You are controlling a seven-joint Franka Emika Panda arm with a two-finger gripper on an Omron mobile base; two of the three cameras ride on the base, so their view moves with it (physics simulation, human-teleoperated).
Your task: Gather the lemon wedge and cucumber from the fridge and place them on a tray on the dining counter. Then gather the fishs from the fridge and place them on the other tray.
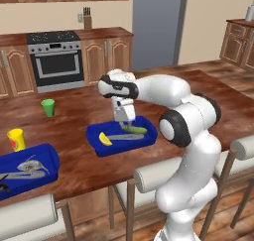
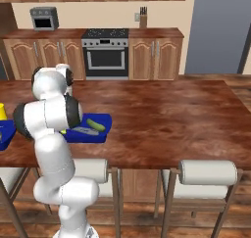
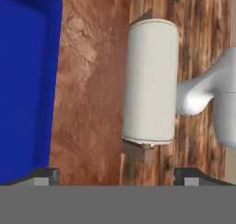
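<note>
Broadly, the wooden dining counter [image 1: 163,93] spans the scene, with white-cushioned stools [image 1: 156,173] tucked along its near edge. Behind it stand the oven [image 1: 56,59] set in wooden cabinets, a knife block [image 1: 88,19] on the back worktop, and the grey fridge [image 1: 156,27].

On the counter a blue tray [image 1: 124,143] sits just in front of the arm; in the hand view its blue wall [image 3: 27,80] runs down the left side beside a stool cushion [image 3: 150,80]. Inside this tray the cucumber [image 1: 133,130] lies toward the far side and the yellow lemon wedge [image 1: 104,139] lies near its left end, the two apart from each other. The gripper [image 1: 124,122] hangs off to the side of the cucumber, toward the counter's near edge, with its jaws spread wide, holding nothing.

Well to the left, a second blue tray [image 1: 47,155] holds a grey fish [image 1: 31,166]. Near it stand a yellow cup [image 1: 16,139] and, farther back, a green cup [image 1: 48,107].
</note>
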